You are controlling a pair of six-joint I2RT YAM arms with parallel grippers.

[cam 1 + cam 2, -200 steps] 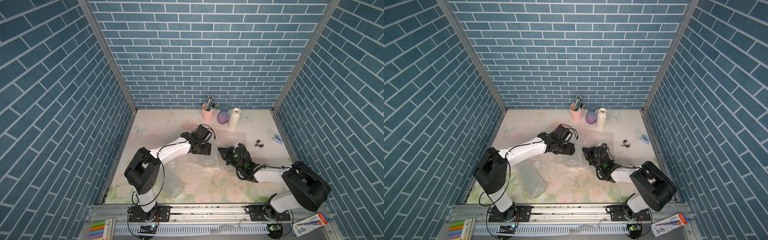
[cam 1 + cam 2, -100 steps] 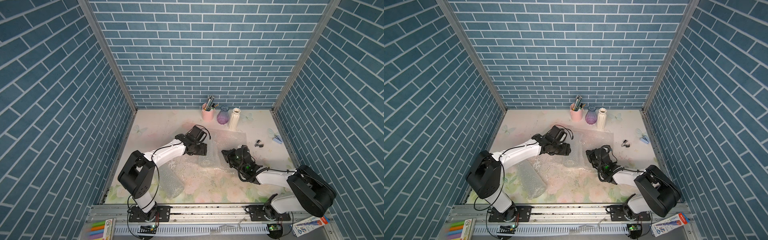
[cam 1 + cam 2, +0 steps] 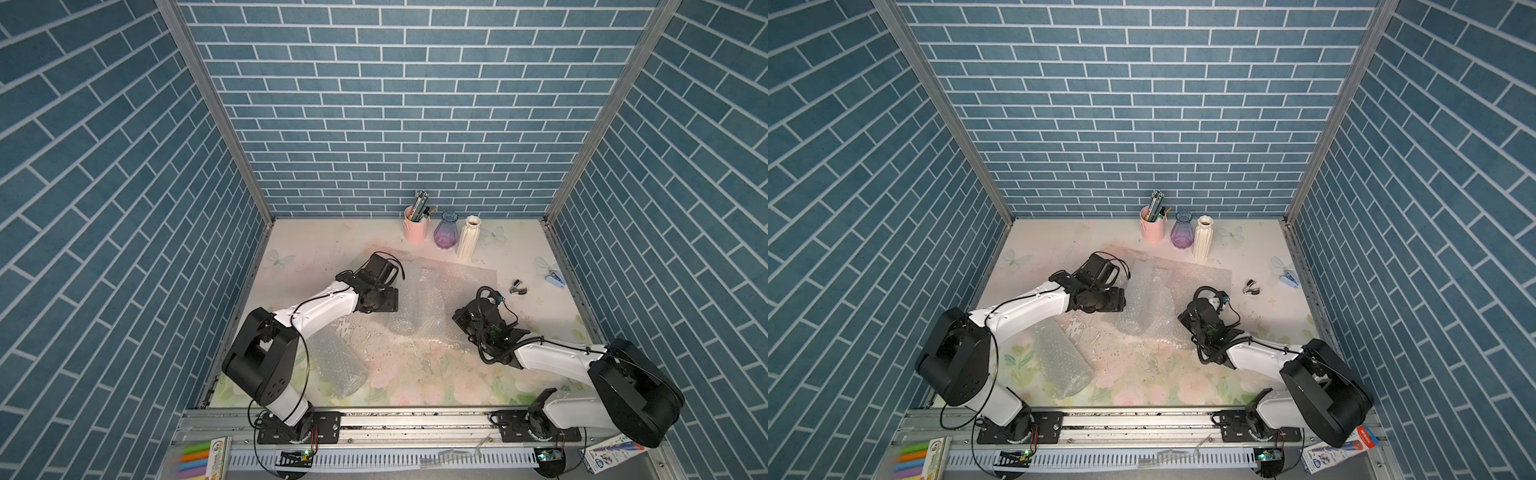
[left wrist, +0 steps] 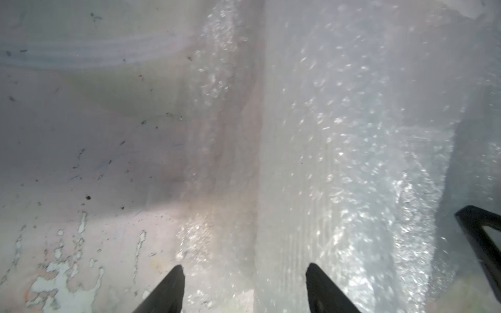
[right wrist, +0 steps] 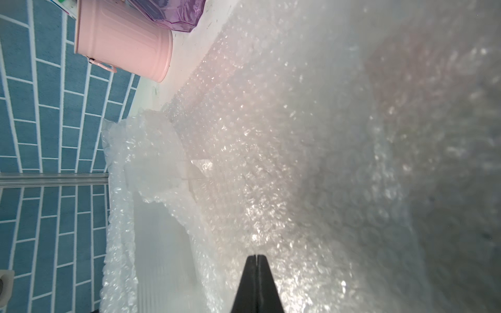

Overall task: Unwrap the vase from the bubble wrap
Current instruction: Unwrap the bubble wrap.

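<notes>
Wrap (image 3: 440,299) mid-surface (image 3: 324,249): sheet spread flat, rolled part on its left. Left jaws apart beside roll; right jaws together at sheet's right edge. Floral surface, worn patches; blue brick walls (image 3: 374,124). Ribbed white vase (image 5: 160,257) at the back clearest in top views.

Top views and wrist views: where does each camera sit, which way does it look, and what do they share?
Top views: high over the front rail, looking down toward the back wall; both whole arms, left hand, right hand.
Left wrist: above the open left hand, looking down at table and bubble wrap; two fingertips show.
Right wrist: behind the shut right hand, looking low along the wrap toward the pink cup; shut fingertips show.
Shared: the wrap, in all views.
</notes>
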